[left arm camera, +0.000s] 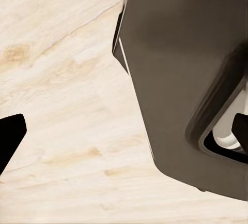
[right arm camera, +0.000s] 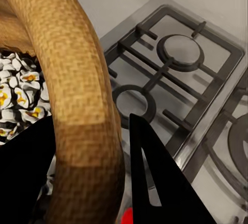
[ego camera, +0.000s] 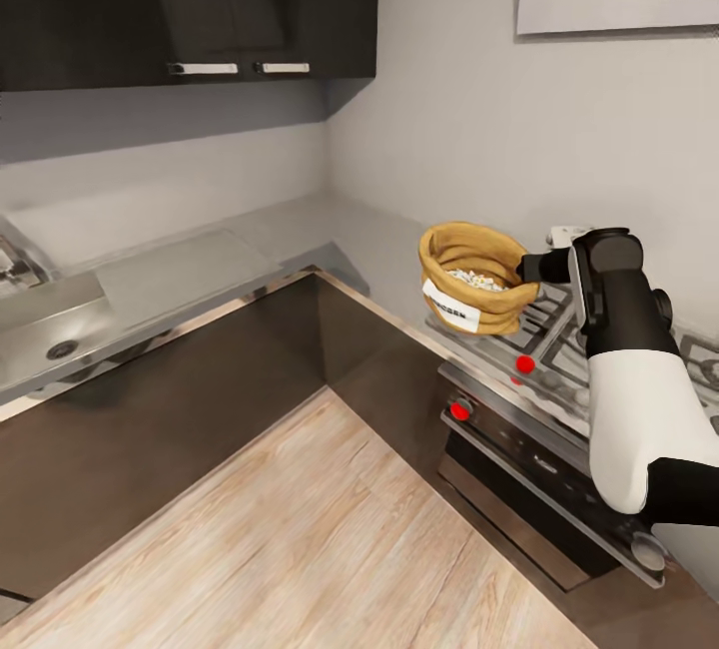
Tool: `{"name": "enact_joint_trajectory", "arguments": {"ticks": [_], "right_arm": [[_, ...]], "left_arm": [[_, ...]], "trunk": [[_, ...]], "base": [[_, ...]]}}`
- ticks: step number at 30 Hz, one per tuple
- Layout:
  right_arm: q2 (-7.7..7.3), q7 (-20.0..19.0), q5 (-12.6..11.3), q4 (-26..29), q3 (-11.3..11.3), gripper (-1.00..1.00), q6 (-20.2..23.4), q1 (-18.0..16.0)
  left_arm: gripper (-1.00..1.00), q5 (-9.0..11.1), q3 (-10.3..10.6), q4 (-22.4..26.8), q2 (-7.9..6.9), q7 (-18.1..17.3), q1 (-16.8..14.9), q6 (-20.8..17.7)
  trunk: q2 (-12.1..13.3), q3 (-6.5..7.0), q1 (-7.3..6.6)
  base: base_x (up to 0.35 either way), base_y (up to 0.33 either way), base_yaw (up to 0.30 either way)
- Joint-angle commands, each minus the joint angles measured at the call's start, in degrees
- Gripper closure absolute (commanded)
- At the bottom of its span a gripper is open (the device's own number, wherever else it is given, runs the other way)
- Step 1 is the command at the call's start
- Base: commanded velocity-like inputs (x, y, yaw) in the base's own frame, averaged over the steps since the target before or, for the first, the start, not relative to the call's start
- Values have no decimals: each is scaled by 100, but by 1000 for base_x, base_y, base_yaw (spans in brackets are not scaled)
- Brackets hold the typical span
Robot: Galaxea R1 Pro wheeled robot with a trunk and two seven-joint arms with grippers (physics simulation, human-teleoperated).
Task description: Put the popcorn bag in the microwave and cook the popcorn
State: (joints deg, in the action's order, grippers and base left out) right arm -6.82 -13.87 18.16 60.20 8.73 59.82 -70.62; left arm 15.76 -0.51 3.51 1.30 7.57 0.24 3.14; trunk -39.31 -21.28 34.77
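the grey countertop (ego camera: pixel 300 230) wraps the corner; the stove (ego camera: pixel 559 359) sits at its right end. the popcorn bag (ego camera: pixel 471 280) (popcorn (right arm camera: pixel 18 97) inside) sits at the hob's edge, its rolled rim pinched by the right gripper (right arm camera: pixel 90 177). the left gripper's (left arm camera: pixel 124 136) fingers are spread over floor.

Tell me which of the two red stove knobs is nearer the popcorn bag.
The upper red knob, just below the popcorn bag at the hob's edge; the other red knob sits lower on the oven front.

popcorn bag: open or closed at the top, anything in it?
Open. The popcorn bag has its rolled rim wide apart, and pale popcorn shows inside. The right gripper straddles the rim.
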Motion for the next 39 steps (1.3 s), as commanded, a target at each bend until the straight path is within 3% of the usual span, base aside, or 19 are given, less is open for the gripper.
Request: {"name": "enact_joint_trajectory", "arguments": {"ticks": [1, 25, 39], "right_arm": [[-1, -54, 51, 1, 5, 100, 18, -4], [14, -51, 45, -53, -1, 100, 18, 40], [34, -31, 48, -477, -3, 100, 18, 40]], "left_arm": [[-100, 24, -2, 10, 2, 16, 2, 10], [-100, 24, -2, 10, 2, 9, 2, 10], [-100, 28, -28, 11, 15, 16, 2, 11]], "trunk": [[-5, 3, 2], [-5, 219, 2], [-5, 346, 2]], "base": [[0, 0, 0], [-5, 0, 0], [-331, 0, 0]]}}
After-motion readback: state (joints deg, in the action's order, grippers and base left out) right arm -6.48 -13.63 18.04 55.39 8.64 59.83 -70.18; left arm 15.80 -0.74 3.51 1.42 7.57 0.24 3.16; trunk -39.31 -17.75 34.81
